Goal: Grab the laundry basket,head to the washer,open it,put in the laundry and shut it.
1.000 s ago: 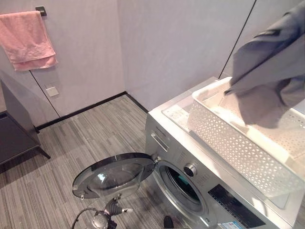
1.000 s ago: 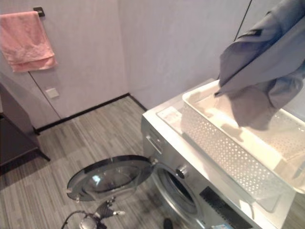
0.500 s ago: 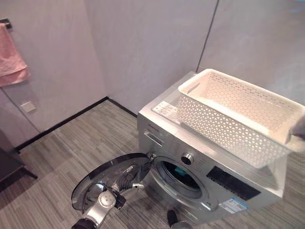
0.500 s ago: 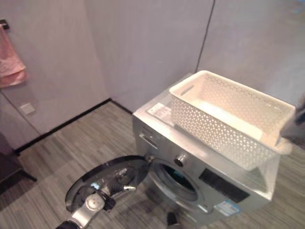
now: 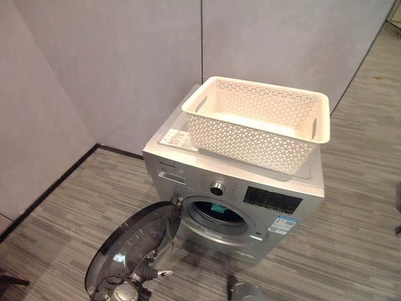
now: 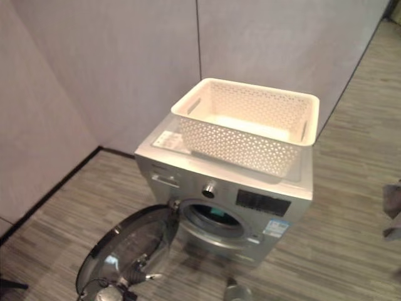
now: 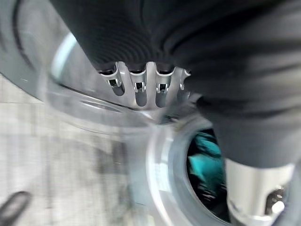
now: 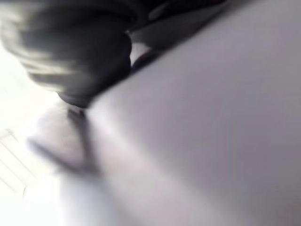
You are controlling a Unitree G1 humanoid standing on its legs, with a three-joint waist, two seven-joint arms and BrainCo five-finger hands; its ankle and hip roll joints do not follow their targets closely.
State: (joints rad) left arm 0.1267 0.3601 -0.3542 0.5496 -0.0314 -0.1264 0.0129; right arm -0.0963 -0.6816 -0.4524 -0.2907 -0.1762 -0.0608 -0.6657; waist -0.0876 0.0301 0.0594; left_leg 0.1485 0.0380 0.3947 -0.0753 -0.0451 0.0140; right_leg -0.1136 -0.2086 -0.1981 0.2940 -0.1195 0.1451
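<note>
The silver washer [image 5: 182, 164] stands against the wall with the empty white laundry basket [image 5: 250, 135] on its top. Its round door [image 5: 135, 241] hangs wide open toward the lower left, and the drum opening [image 5: 216, 216] is uncovered. Something teal [image 7: 204, 160] lies inside the drum. My left hand [image 5: 145, 274] is low by the inner side of the door, its fingers [image 7: 136, 84] fairly straight near the glass. Grey cloth [image 8: 197, 117] lies against my right hand [image 8: 70, 52] and hides its fingers. A corner of this grey garment [image 6: 392, 199] hangs at the far right.
Plain grey wall panels [image 5: 125, 56] rise behind and left of the washer, with a black skirting [image 5: 44, 194] along the left wall. Grey plank floor [image 5: 357, 207] stretches to the washer's right and front.
The camera has swung, so the washer now sits mid-view and the pink towel is gone from sight. The grey garment has left the space above the basket and now hangs at the right edge.
</note>
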